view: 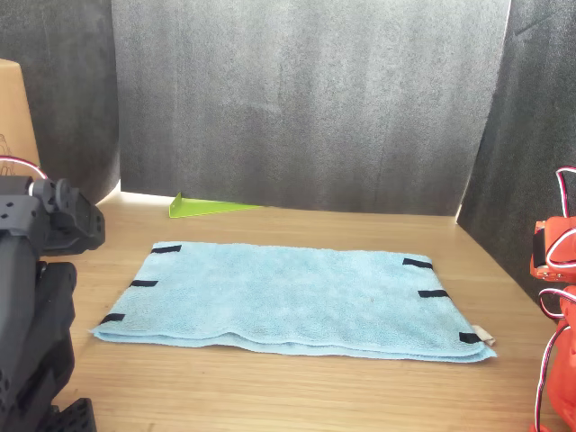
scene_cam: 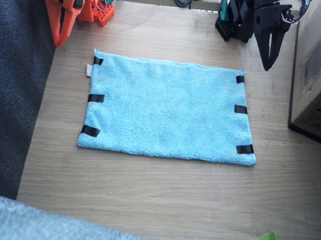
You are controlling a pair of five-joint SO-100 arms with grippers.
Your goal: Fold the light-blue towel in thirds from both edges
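The desk (scene_cam: 153,203) carries the light-blue towel (scene_cam: 167,109), spread flat at its middle (black-taped edges (scene_cam: 95,98) untouched). Beyond the towel's far corners hang the left hand (scene_cam: 269,48) and right hand (scene_cam: 60,32), both closed, empty.

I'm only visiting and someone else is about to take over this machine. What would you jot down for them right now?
Left gripper: black arm, hanging off the towel's far corner, jaws together, holding nothing.
Right gripper: orange arm, parked beyond the other far corner, looks shut, holding nothing.
Light-blue towel: spread flat mid-table, white tag at the orange arm's side.
Done: nothing, no fold made.
Left: fold each taped short edge inward, one over the other, into thirds.
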